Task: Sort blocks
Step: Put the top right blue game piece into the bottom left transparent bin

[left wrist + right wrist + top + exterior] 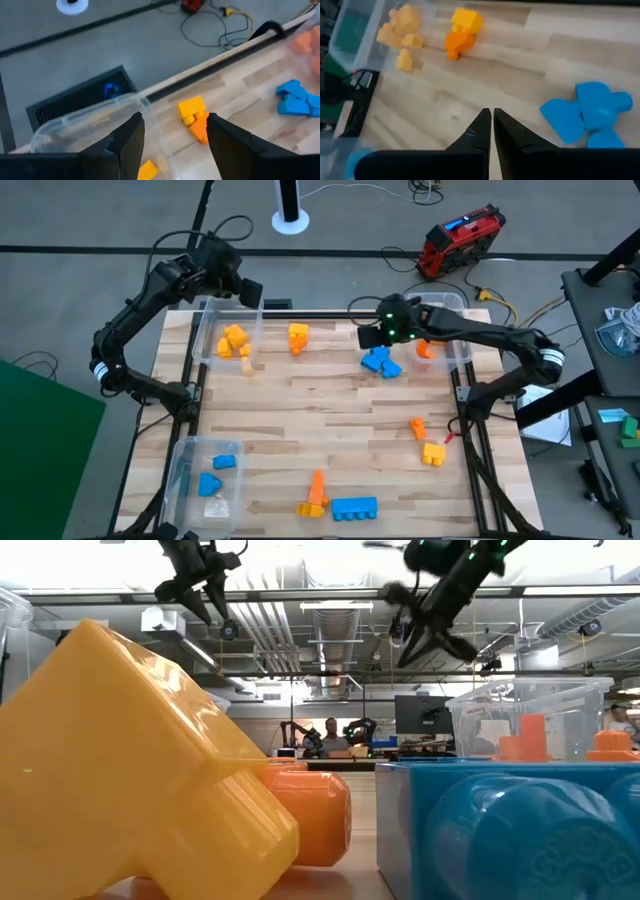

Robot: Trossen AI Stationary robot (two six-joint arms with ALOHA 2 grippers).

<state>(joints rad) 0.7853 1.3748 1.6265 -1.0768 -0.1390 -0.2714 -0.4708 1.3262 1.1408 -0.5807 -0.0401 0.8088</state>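
**Blue blocks sit closest to right hand**

Right hand, fingers pinched together & empty, hovers above worktop w/ blue blocks just beside it, nearer than any other. Left hand, spread wide, hangs over yellow-block bin. Far-right bin's contents partly blocked by arm.
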